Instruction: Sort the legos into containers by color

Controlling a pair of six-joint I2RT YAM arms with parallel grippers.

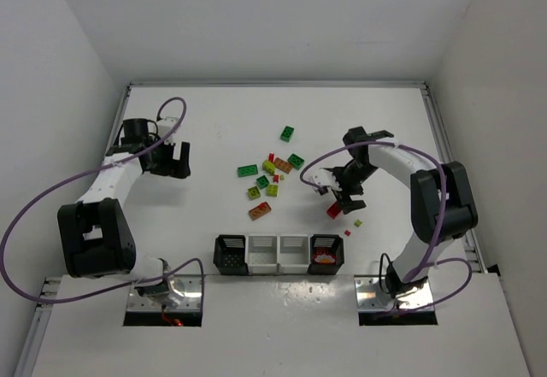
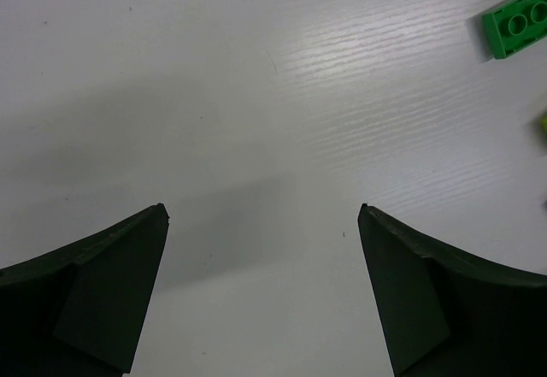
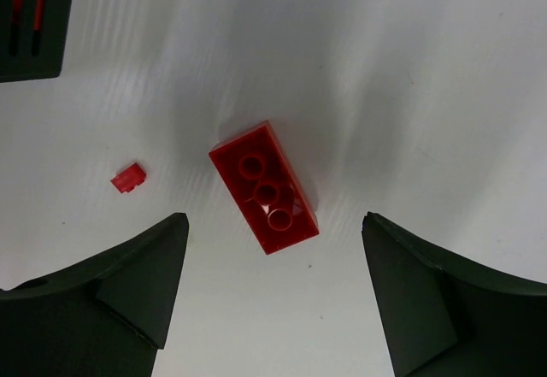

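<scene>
The right pincer (image 3: 273,220) hangs released over a red brick (image 3: 265,187), fingers spread wide to either side. Nothing is gripped. The brick lies flat on the worktop (image 3: 444,69) between the two tips and a little ahead of them, skewed to the line of the fingers (its hollow underside seems to face up). It sits a short way beyond the right-hand black bin (image 1: 340,256), which already holds red pieces, so this reads as lining up a pick for that bin. The skew probably calls for a wrist turn before closing.

A tiny red piece (image 3: 128,177) lies just beside the brick, on the side nearer that bin.

The left pincer (image 2: 263,223) is also released, over bare worktop far from that bin, with a green brick (image 2: 517,22) nearby.
</scene>
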